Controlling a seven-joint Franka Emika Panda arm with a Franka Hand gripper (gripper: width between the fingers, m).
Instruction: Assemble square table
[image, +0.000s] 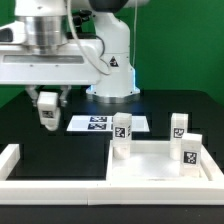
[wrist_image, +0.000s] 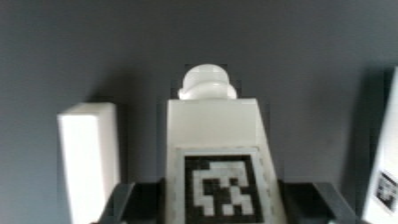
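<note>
The square table top (image: 160, 168) lies at the exterior view's right front, a white tray with a raised rim. Three white tagged legs stand upright on it: one at its far left corner (image: 122, 128), one at its far right corner (image: 179, 125) and one on its right side (image: 191, 150). My gripper (image: 47, 112) hangs above the black table to the exterior view's left of the top and is shut on a fourth leg. In the wrist view this leg (wrist_image: 215, 130) sits between my dark fingers (wrist_image: 139, 203), tag facing the camera and rounded tip pointing away from the gripper (wrist_image: 222, 208).
The marker board (image: 100, 122) lies flat behind the table top, in front of the robot base (image: 112, 75). A long white rail (image: 45, 186) runs along the front and left. In the wrist view a white block (wrist_image: 89, 160) and a tagged white piece (wrist_image: 384, 185) flank the held leg.
</note>
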